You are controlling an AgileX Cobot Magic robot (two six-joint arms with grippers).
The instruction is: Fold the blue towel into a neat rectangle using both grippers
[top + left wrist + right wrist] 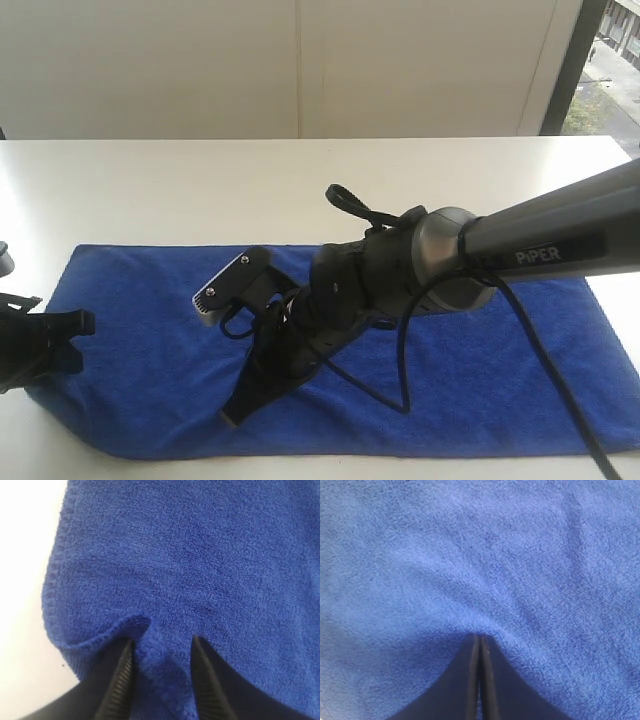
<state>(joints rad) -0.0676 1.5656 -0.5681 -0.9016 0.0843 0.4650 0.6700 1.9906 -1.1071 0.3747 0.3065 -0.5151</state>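
Note:
The blue towel [480, 370] lies spread flat and long across the white table [300, 180]. At its left end my left gripper [80, 342] sits low at the short hemmed edge. In the left wrist view that gripper [163, 641] is open, its jaws standing apart with a raised ridge of the towel's [200, 555] hem between them; one finger [122, 680] lies beside a lifted curl of the edge. My right gripper [235, 415] reaches across to the towel's middle-left, near its front edge. It is shut [479, 636], with its tips pressing down into the towel [470, 555], which creases around them.
The right arm [540, 245] and its hanging cable [540, 370] cross above the towel's right half. Bare white table lies behind the towel and to its left. A wall and a window [610, 60] stand beyond the table's far edge.

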